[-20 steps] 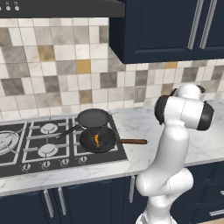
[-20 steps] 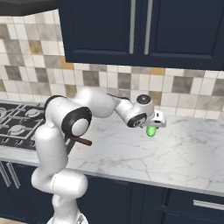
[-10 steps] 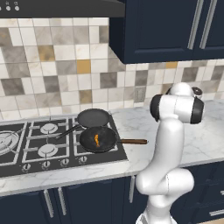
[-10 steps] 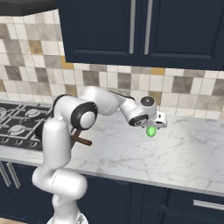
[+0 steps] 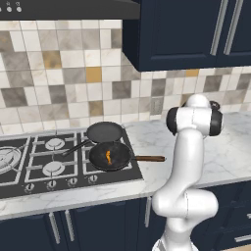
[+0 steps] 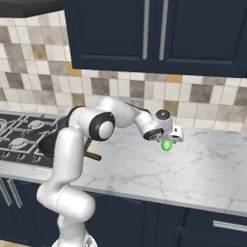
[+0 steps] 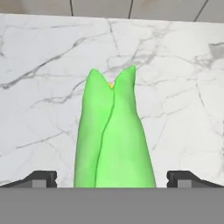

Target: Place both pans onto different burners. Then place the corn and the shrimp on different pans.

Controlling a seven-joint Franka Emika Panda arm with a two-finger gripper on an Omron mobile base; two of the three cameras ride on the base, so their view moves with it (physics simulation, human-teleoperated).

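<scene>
A bright green corn (image 6: 166,145) rests on the marble counter (image 6: 202,169) with my gripper (image 6: 167,140) open around it. From the hand camera the corn (image 7: 113,140) stands between the two dark fingertips (image 7: 41,177) and points away over the marble. Both black pans sit on the cooktop (image 5: 29,182). The pan with the wooden handle (image 5: 110,156) is on the front right burner and holds the orange shrimp (image 5: 108,157). Behind it, on the back right burner, is the pan with the black handle (image 5: 104,131), with nothing in it.
Two small burners (image 5: 54,168) (image 5: 55,143) stand bare left of the pans, and the large multi-ring burner (image 5: 7,159) lies at the far left. The wooden handle (image 6: 92,156) sticks out over the counter. Dark cabinets (image 6: 144,34) hang above.
The arm's upper joints have swung a little to the left. The gripper and the corn have stayed almost in place. The pans and the shrimp have not moved.
</scene>
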